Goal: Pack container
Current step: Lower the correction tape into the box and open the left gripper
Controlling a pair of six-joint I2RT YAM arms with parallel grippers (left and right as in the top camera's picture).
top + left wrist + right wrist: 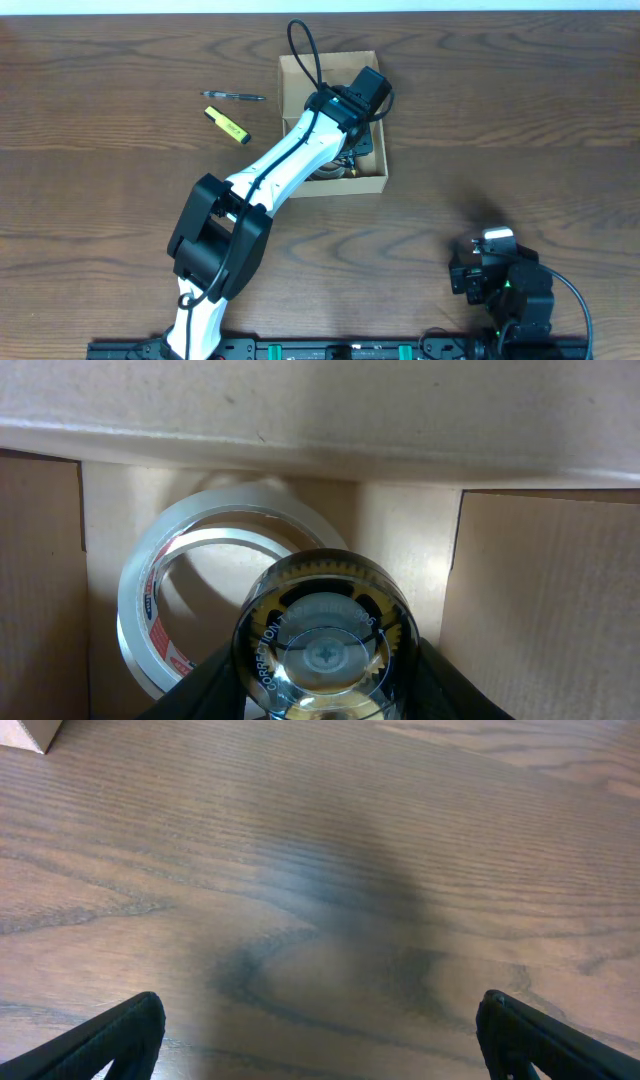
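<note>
The tan cardboard container [300,75] lies open on the table at the back middle. My left gripper [352,150] reaches down into it, shut on a clear round correction tape dispenser [322,642] held just above the box floor. A clear roll of packing tape [175,595] with a red-and-white core label lies in the box, to the left and behind the dispenser. The box walls [300,430] surround the view. My right gripper [320,1030] is open and empty over bare table at the front right [490,268].
A black pen [234,96] and a yellow highlighter [227,124] lie on the table left of the box. A corner of the box [30,732] shows at the top left of the right wrist view.
</note>
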